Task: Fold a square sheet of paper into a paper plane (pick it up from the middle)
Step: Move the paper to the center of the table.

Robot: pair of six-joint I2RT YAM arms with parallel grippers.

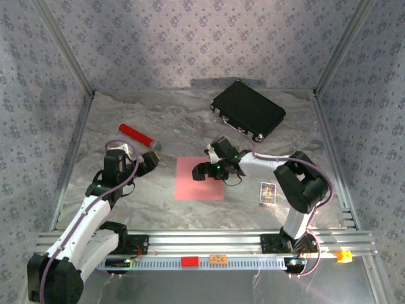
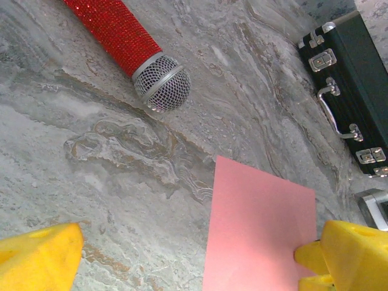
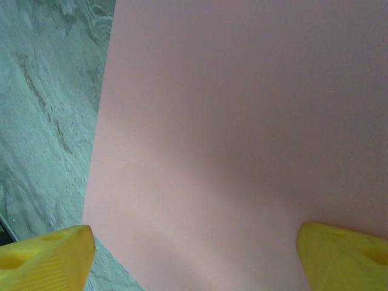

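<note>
The square sheet of salmon-pink paper [image 1: 195, 183] lies flat and unfolded on the marble table, also seen as the pink sheet [image 2: 260, 230] and, close up, the pink sheet [image 3: 242, 121]. My right gripper [image 1: 207, 170] hovers over the sheet's right part, open, its yellow fingertips [image 3: 48, 257] spread wide with the paper beneath them. My left gripper [image 1: 149, 161] stands open to the left of the sheet, one yellow finger [image 2: 36, 257] over bare table and the other by the sheet's edge. No paper plane is formed.
A red glitter microphone with a grey mesh head [image 1: 140, 137] lies at the left, close to my left gripper. A black case [image 1: 248, 110] sits at the back right. A small printed card [image 1: 268, 193] lies right of the sheet.
</note>
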